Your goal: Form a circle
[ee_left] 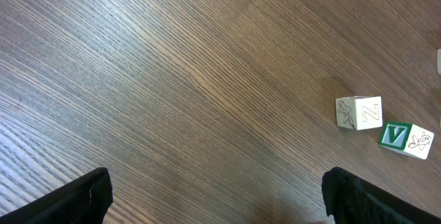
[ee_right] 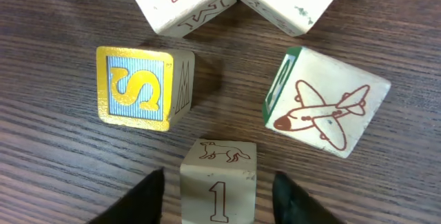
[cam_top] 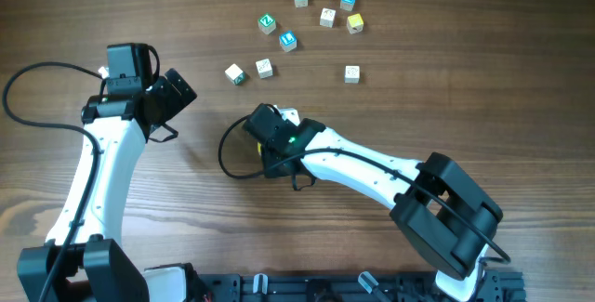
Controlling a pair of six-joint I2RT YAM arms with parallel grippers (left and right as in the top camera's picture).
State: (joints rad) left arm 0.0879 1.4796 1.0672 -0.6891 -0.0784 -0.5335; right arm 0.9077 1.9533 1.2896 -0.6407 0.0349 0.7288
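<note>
- Middle of wooden table [cam_top: 483, 107], under right gripper [ee_right: 217, 177]: loose ring of small wooden letter cubes [ee_right: 324, 107], cream faces, one yellow.
- Right fingers [ee_right: 145, 200] spread astride cream "1" cube [ee_right: 219, 193], gaps either side.
- Left gripper [ee_left: 217, 182]: spread wide, holding nothing.

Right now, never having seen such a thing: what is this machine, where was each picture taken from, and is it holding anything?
A robot's white left arm and white right arm stand at a brown wooden table. One picture looks down from above; the others come from a camera on each wrist. Small wooden letter cubes lie scattered. The right arm's fingers sit either side of a cream wooden cube marked 1, not touching it; it belongs to a ring of five cubes. The left arm's fingers are open, empty.
</note>
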